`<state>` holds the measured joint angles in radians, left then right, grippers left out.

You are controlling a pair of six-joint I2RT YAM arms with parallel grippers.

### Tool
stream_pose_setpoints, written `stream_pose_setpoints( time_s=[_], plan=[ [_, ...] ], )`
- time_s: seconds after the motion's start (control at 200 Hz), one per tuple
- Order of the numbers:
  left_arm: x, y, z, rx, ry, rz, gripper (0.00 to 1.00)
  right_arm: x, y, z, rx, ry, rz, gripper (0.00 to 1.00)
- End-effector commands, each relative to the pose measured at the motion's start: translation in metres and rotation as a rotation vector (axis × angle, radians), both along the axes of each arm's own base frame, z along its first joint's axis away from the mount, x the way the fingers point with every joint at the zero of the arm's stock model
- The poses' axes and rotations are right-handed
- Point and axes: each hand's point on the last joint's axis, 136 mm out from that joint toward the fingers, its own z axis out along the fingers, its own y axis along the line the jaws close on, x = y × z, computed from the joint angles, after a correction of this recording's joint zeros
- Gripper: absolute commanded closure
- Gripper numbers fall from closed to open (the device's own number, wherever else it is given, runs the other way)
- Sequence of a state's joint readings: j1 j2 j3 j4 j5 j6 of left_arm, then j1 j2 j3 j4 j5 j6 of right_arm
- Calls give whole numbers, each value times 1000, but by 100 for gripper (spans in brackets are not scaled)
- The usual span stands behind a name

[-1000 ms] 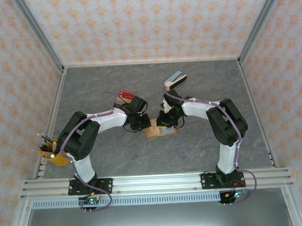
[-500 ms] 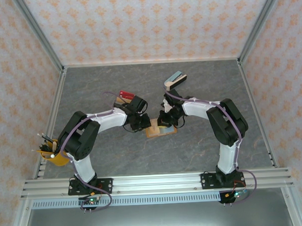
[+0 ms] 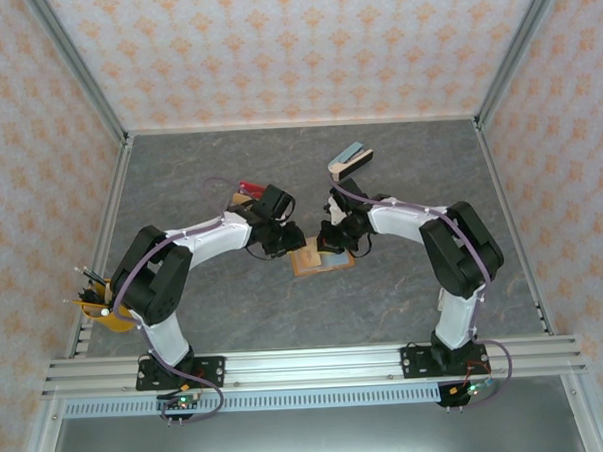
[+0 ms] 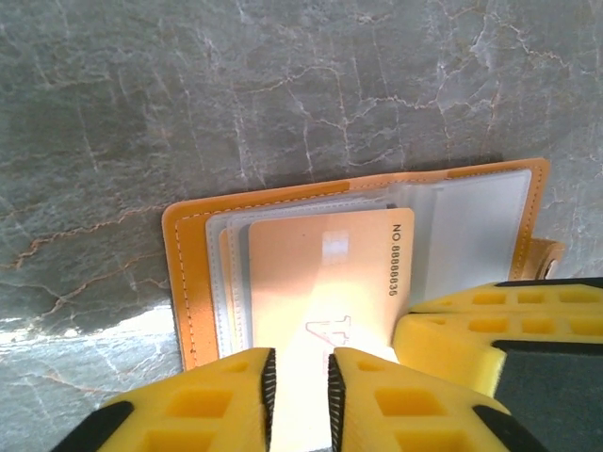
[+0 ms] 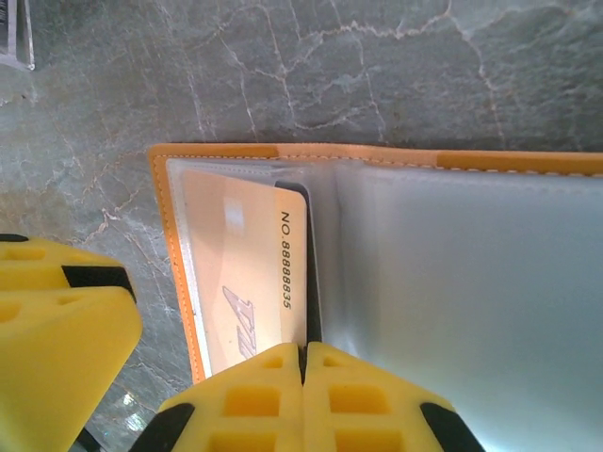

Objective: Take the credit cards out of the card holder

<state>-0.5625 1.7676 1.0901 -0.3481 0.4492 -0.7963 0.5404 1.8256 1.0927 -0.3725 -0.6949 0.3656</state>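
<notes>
Left end effector (image 4: 301,395) has shifted a little, fingers (image 4: 212,405) slightly apart over the card (image 4: 320,273), whose bottom they hide; right end effector (image 5: 303,377) sits squeezed together above the card holder (image 5: 471,158).

The left gripper (image 4: 300,381) and the right gripper (image 5: 303,363) have bright yellow fingers with black patches. Just ahead of both, the card holder (image 4: 184,282) is orange-tan leather with pale stitching along its rim and cloudy grey-white see-through sleeves. The card (image 4: 320,273) in it is pale peach with dark digits and a dark-outlined logo. Beyond the fingertips the table (image 4: 283,85) is grey and stone-patterned with whitish veins, with some brownish ones off to the left gripper's left
</notes>
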Motion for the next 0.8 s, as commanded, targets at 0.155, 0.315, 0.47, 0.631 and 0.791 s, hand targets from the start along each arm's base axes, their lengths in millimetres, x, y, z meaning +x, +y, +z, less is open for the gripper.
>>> stream_pose_setpoints(
  time_s=[0.155, 0.315, 0.47, 0.631, 0.791],
  plan=[
    [0, -10, -6, -32, 22, -23, 86, 4, -11, 0, -54, -43, -9, 100],
    [1, -8, -15, -2, 41, -31, 92, 4, -10, -4, -55, -35, -1, 100],
    [-2, -1, -27, 48, 63, -29, 96, 4, -12, -6, -67, -33, 3, 100],
    [-7, 8, -36, 92, 80, -25, 100, 7, -18, -8, -111, -53, -3, 100],
    [-8, 10, -36, 92, 72, -13, 100, 10, -19, -3, -89, -92, -15, 100]
  ],
)
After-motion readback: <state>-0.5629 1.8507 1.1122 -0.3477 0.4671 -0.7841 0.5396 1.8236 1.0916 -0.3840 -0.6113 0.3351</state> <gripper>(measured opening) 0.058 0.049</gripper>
